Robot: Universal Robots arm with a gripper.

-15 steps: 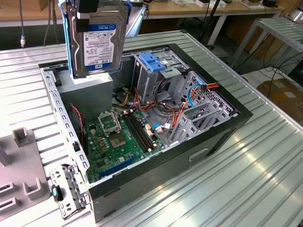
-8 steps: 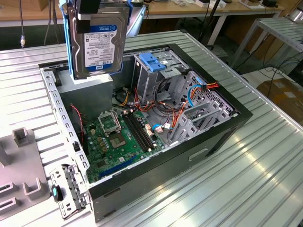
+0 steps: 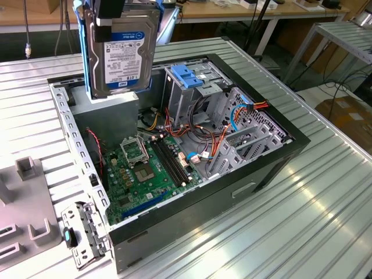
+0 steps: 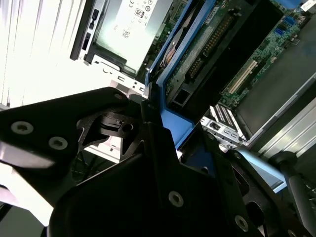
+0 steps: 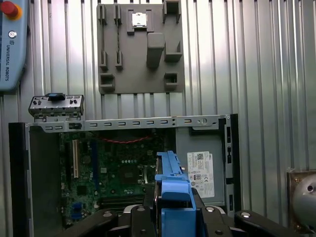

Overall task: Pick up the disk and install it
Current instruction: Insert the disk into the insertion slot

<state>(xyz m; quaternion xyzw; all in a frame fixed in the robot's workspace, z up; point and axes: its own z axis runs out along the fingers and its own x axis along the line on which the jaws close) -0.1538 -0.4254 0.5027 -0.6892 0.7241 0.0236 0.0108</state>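
The disk [image 3: 123, 58] hangs upright in the air over the back corner of the open computer case [image 3: 273, 168]. It is silver with a white-and-blue label and sits in a blue carrier. My gripper [image 3: 119, 20] is shut on its top edge. Below it lies the grey power supply box [image 3: 110, 116]. In the first wrist view the blue carrier [image 5: 173, 192] stands edge-on between my gripper's [image 5: 170, 219] black fingers. In the second wrist view the disk's underside [image 4: 207, 44] and blue frame rise from the gripper [image 4: 158, 128].
Inside the case are the green motherboard [image 3: 139, 174], loose cables, and a metal cage with a blue plastic top [image 3: 189, 78]. A grey fixture plate [image 3: 23, 203] and a metal bracket [image 3: 81, 232] lie beside the case on the ribbed table. A pendant [image 5: 12, 44] rests nearby.
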